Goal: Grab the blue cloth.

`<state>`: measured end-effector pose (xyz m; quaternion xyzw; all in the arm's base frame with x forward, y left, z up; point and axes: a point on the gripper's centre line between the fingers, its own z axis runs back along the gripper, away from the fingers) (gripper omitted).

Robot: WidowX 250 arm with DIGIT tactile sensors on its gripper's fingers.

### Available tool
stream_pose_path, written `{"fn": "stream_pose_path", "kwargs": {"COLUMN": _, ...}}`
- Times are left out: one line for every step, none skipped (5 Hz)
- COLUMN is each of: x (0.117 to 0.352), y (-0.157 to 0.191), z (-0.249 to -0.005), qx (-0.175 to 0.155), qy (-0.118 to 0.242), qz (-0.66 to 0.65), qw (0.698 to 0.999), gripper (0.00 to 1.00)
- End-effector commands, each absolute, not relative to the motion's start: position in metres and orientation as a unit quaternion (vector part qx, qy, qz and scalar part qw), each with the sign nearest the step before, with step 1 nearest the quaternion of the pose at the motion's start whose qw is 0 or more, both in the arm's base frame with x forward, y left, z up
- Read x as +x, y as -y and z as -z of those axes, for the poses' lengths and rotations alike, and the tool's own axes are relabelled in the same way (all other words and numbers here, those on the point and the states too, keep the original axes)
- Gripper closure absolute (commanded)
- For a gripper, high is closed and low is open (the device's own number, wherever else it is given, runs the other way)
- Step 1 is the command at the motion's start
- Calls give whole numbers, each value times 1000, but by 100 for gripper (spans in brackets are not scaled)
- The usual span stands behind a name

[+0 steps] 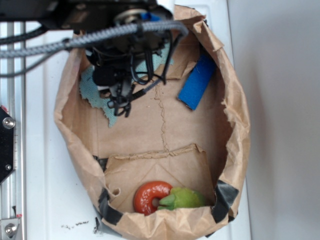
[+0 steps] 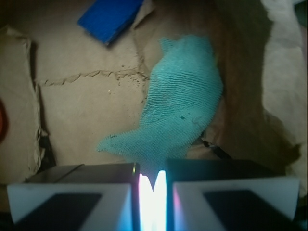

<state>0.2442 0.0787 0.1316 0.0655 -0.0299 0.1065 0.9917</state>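
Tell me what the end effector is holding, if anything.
The end effector holds nothing; the cloth lies spread on the paper bag.

The arm is seen reaching in from the top of the exterior view, with a braided cable looped across its wrist. The gripper (image 1: 121, 102) is pointed downward. In the wrist view the gripper (image 2: 152, 192) is shown at the bottom edge, its two pale fingers (image 2: 72, 204) brought almost together, with only a narrow bright slit left between them.
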Motion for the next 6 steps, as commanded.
{"fn": "stream_pose_path", "kwargs": {"x": 263, "y": -91, "z": -105, "qx": 108, "qy": 42, "qz": -90, "qw": 989, "gripper": 0}}
{"fn": "stream_pose_path", "kwargs": {"x": 259, "y": -99, "z": -80, "qx": 142, "qy": 40, "qz": -69, "qw": 987, "gripper": 0}}
{"fn": "stream_pose_path", "kwargs": {"x": 255, "y": -114, "z": -66, "qx": 149, "qy": 42, "qz": -54, "qw": 986, "gripper": 0}}
{"fn": "stream_pose_path", "kwargs": {"x": 257, "y": -124, "z": -61, "qx": 146, "qy": 46, "qz": -58, "qw": 987, "gripper": 0}}
{"fn": "stream_pose_path", "kwargs": {"x": 265, "y": -127, "z": -46, "qx": 164, "qy": 39, "qz": -71, "qw": 983, "gripper": 0}}
{"fn": "stream_pose_path", "kwargs": {"x": 267, "y": -122, "z": -33, "qx": 186, "qy": 42, "qz": -65, "qw": 979, "gripper": 0}}
